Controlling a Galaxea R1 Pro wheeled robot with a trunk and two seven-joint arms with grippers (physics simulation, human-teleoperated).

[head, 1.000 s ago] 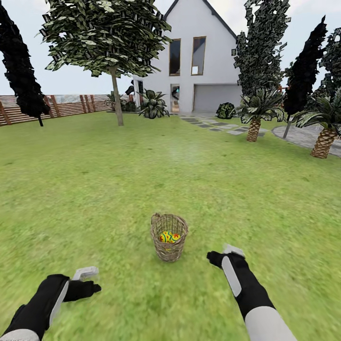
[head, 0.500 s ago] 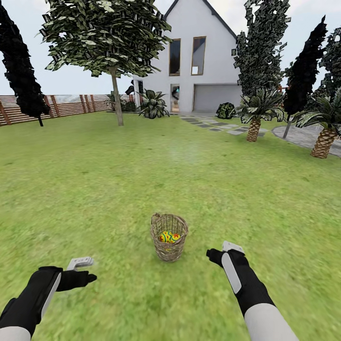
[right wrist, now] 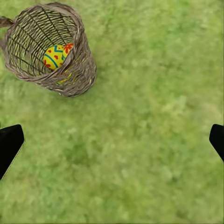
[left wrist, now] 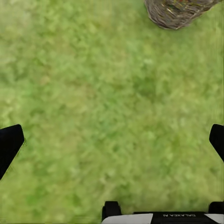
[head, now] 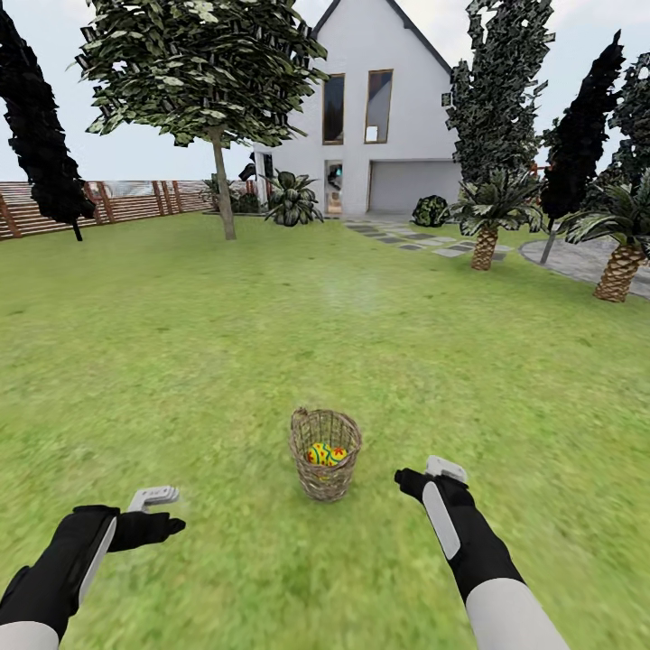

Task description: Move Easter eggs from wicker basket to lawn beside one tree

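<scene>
Left gripper: higher and further back than 1 s ago. Right gripper: slightly forward.

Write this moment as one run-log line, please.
phase: approach | wicker basket: upright on lawn, eggs inside | left gripper: open | right gripper: open

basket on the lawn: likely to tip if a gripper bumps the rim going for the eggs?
Probably. The wicker basket stands tall and narrow on soft lawn, so it may tip. Its open weave looks light, and the eggs sit deep inside.
</scene>
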